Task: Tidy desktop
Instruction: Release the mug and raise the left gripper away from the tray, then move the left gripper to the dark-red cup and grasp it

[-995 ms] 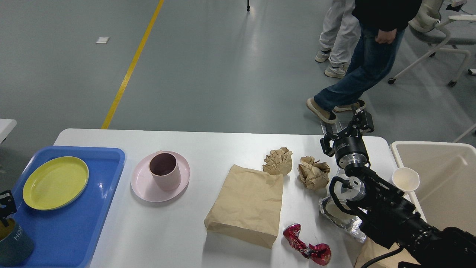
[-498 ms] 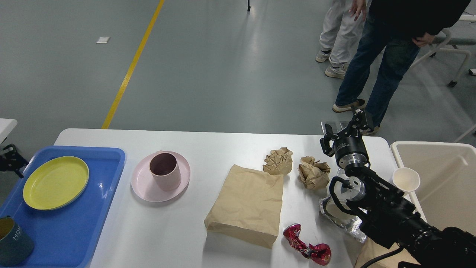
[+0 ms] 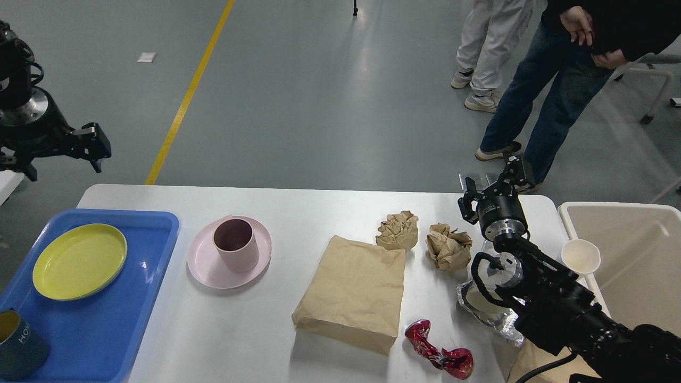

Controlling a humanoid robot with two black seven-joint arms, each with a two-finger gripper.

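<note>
The white desktop (image 3: 298, 205) holds a flat brown paper bag (image 3: 354, 290), two crumpled brown paper balls (image 3: 398, 230) (image 3: 448, 246), a red foil wrapper (image 3: 439, 355), crumpled silver foil (image 3: 492, 315), and a pink cup (image 3: 235, 244) on a pink plate (image 3: 205, 271). My left gripper (image 3: 61, 158) is open and empty, high above the table's far left corner. My right gripper (image 3: 495, 183) is open and empty, over the far right edge, beyond the paper balls.
A blue tray (image 3: 138, 298) at the left holds a yellow plate (image 3: 80, 260) and a dark teal cup (image 3: 18, 346). A beige bin (image 3: 638, 255) stands at the right, with a white paper cup (image 3: 581, 256) beside its rim. Two people (image 3: 532, 96) stand beyond the table.
My left gripper has lifted from the teal cup in the tray and risen up to the far left. The right arm has not moved. The person in jeans has stepped right.
</note>
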